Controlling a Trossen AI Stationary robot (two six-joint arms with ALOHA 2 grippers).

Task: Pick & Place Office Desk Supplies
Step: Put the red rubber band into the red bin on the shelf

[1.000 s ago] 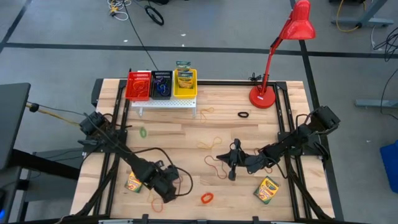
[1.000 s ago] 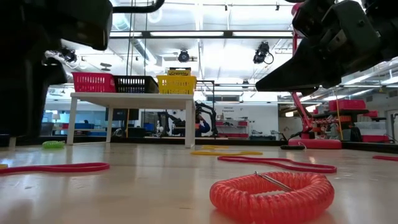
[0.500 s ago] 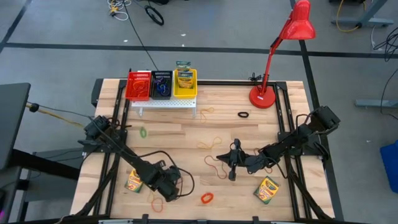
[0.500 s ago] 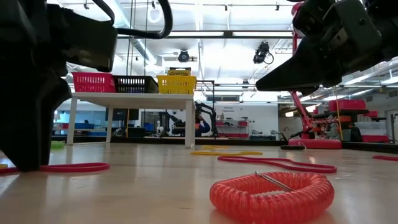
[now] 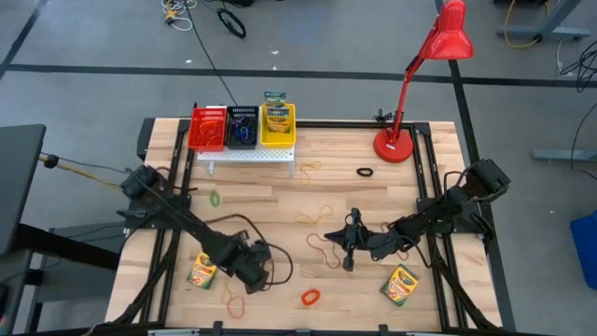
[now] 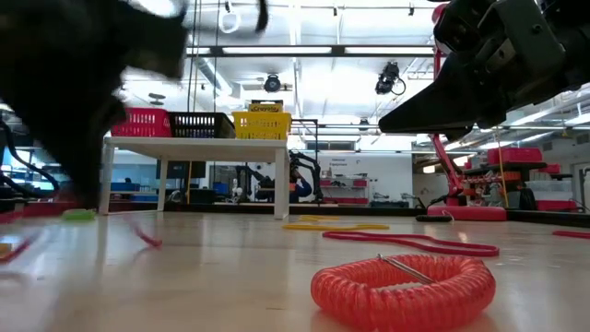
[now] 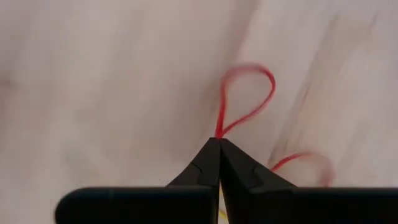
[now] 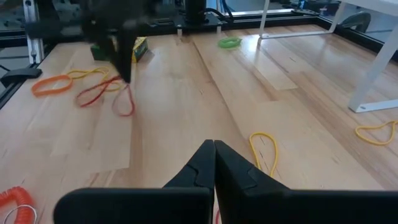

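High view: straight down over the whole tabletop (image 5: pixel 373 196), well above. Low view: level with the wood, facing the white perforated stand (image 6: pixel 194 148) at the far edge, near an orange coiled loop (image 6: pixel 398 288) also seen from above. Left wrist: close over the wood, past its pinched hand (image 7: pixel 219 155). Right wrist: low across the boards toward the left arm

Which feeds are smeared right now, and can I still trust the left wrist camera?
Low view: the left arm is a dark motion-blurred mass. Left wrist view: soft but readable, the left gripper shut on a thin red rubber band. Right wrist view: the far arm is smeared. High view: sharp.
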